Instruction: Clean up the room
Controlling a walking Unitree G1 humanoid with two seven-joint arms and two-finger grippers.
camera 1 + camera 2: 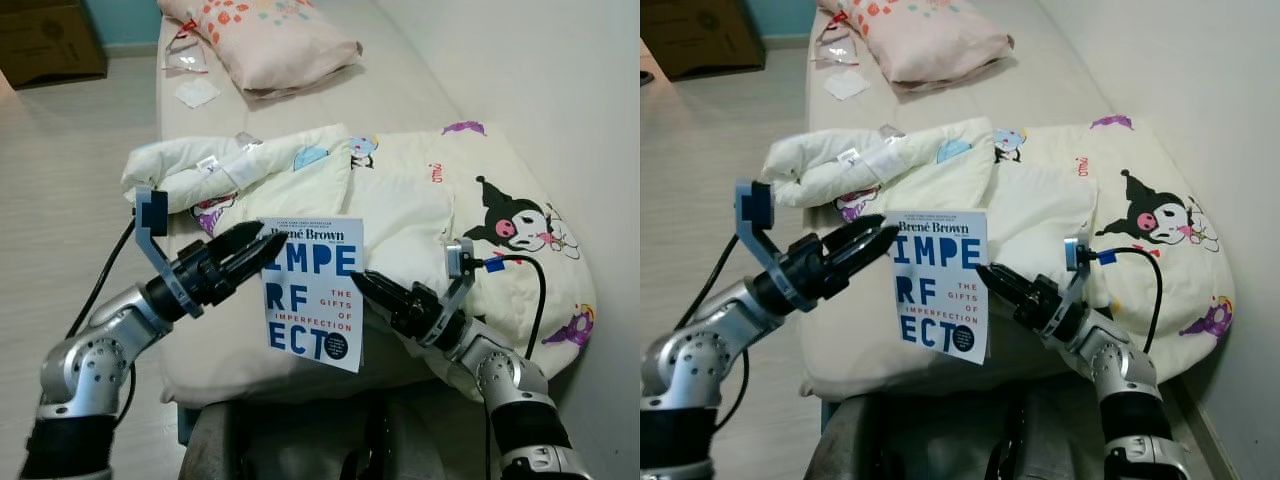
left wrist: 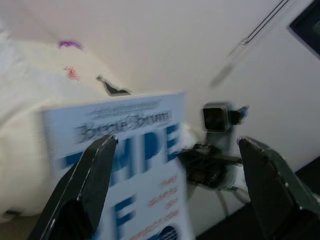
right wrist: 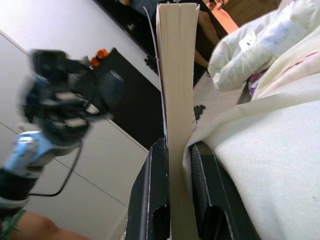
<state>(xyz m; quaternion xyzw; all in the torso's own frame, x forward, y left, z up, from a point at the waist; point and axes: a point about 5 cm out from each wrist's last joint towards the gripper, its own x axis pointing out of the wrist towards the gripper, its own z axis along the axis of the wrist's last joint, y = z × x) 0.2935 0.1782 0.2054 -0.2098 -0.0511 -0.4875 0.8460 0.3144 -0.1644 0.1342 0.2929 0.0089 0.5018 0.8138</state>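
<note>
A white book with big blue letters stands upright in the air over the near edge of the bed. My right gripper is shut on its right edge; in the right wrist view the page block is clamped between that gripper's two black fingers. My left gripper is at the book's upper left corner. In the left wrist view its fingers are spread wide and open, with the cover just beyond them, untouched.
A cream comforter with cartoon prints covers the bed, with a rolled white blanket behind the book. A pink pillow and plastic wrappers lie at the far end. A cardboard box stands on the floor at left. A wall runs along the right.
</note>
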